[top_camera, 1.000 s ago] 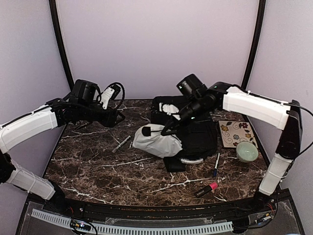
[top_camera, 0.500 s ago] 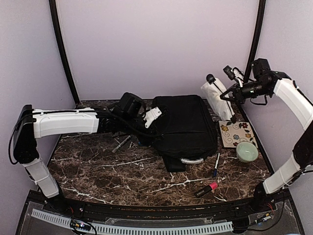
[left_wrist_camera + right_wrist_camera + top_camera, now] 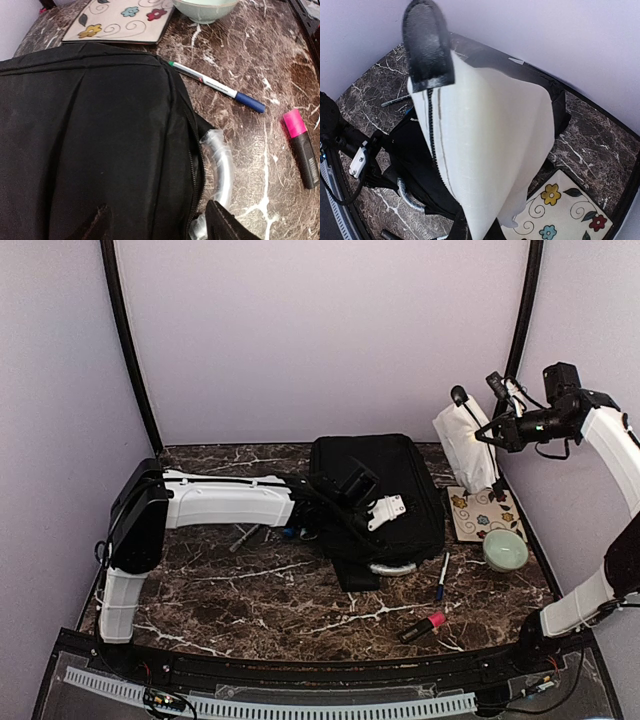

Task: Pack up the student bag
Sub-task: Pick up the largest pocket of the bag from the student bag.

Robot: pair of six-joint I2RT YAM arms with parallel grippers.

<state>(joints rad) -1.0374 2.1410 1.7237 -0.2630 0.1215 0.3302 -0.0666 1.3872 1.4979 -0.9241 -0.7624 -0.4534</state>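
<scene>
The student bag (image 3: 390,475) is a large black backpack lying flat at the table's middle rear, with its light grey handle loop (image 3: 392,568) at the near edge. My left gripper (image 3: 378,508) reaches across it from the left. In the left wrist view the left gripper (image 3: 160,227) is open over the bag (image 3: 90,140), its right fingertip (image 3: 225,225) beside the handle loop (image 3: 222,165) and the zip. My right gripper (image 3: 497,430) is raised at the right rear, shut on a white zipped pouch (image 3: 467,445). In the right wrist view that pouch (image 3: 490,140) fills the frame above the bag (image 3: 415,155).
A flowered tile (image 3: 483,512) and a pale green bowl (image 3: 505,550) lie right of the bag. A blue-capped pen (image 3: 441,575) and a pink highlighter (image 3: 425,625) lie at the near right. A grey pen (image 3: 248,533) lies left of the bag.
My right gripper has lifted the white pouch off the bag up to the right rear. My left arm has swung from the left rear across the bag, and its jaws have widened.
</scene>
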